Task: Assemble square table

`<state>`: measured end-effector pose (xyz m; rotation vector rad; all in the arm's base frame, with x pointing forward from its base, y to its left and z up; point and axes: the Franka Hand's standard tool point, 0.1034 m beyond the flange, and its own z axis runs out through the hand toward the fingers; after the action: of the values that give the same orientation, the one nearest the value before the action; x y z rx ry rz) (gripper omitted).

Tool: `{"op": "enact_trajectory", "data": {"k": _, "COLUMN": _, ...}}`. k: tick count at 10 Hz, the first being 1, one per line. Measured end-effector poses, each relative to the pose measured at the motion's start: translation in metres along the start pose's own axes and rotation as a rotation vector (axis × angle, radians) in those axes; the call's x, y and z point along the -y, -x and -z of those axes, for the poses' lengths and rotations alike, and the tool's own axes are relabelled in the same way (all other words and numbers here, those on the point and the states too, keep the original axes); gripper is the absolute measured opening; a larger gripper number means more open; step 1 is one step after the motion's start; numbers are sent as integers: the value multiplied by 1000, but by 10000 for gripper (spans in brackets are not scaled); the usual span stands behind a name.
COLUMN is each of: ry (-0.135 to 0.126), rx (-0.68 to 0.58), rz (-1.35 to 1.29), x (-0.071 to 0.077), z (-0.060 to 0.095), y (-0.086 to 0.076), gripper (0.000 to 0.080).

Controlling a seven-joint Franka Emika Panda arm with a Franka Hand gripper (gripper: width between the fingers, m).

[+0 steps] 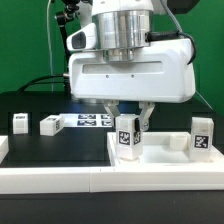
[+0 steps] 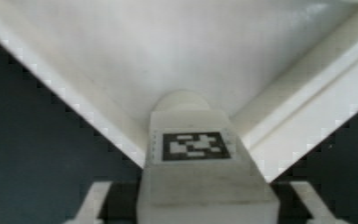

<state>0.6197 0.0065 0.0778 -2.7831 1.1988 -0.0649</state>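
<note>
- The exterior view shows the whole layout. The gripper hangs under its broad white housing, over the black table, with the long white rail along the near edge.
- Only that view shows the other parts. The far-left leg and the second leg sit near each other on the black surface, and the marker board lies just beside them. The right-hand leg stands upright toward the exterior view's right.
- The wrist view is close in on the gripper. Its fingers flank the gripped leg on both sides, so the tool looks clamped on that leg.
- The wrist view also shows the square slab spreading out beyond the leg, with dark table on either side of it.
- In the exterior view the gripped leg sits over the square slab, which lies against the rail. Whether the leg touches the slab cannot be told.
- The slab's raised rim frames a shallow face. The right-hand leg stands inside that rim.
- The gripped leg is a small white block with a black-and-white square tag facing both cameras. It looks roughly upright, perhaps slightly tilted.
</note>
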Motion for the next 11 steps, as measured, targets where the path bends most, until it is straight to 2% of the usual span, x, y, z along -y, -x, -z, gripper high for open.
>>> {"op": "enact_trajectory", "data": {"k": 6, "ry": -4, "rx": 8, "rz": -491, "x": 7, "z": 0, "y": 6, "gripper": 290}}
{"op": "enact_trajectory", "data": {"k": 7, "ry": -12, "rx": 12, "rz": -561, "x": 7, "z": 0, "y": 6, "gripper": 290}}
{"op": "enact_trajectory", "data": {"k": 10, "ry": -23, "rx": 20, "rz": -629, "x": 7, "z": -1, "y": 6, "gripper": 290}}
{"op": "enact_trajectory", "data": {"k": 11, "ry": -23, "rx": 20, "rz": -600, "x": 8, "z": -2, "y": 6, "gripper": 392}}
